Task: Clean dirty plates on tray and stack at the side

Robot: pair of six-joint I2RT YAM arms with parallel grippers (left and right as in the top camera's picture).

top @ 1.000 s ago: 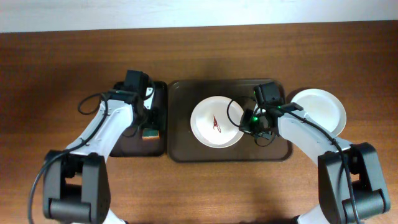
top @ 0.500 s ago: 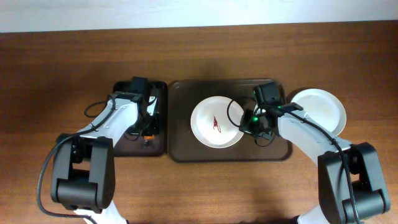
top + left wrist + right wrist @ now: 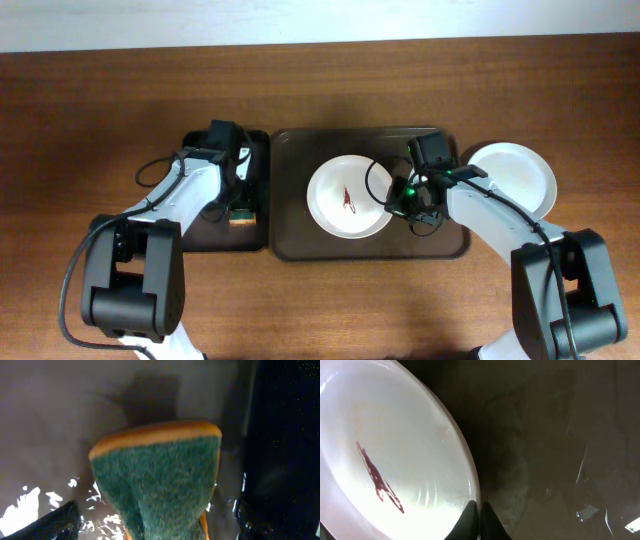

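Left fingers (image 3: 52, 527) spread astride sponge (image 3: 160, 480) left of tray (image 3: 300, 240); right fingers (image 3: 471, 522) pinching smeared plate (image 3: 395, 435) rim on tray; clean plate (image 3: 520, 175) right of tray.

surface (image 3: 100, 100): brown wood grain; carried two trays and one plate;
tray (image 3: 300, 150): large, dark brown, lay at the middle;
narrower tray (image 3: 195, 238): just beside its left edge;
white plate (image 3: 520, 175): on bare wood, just beside the tray's right edge
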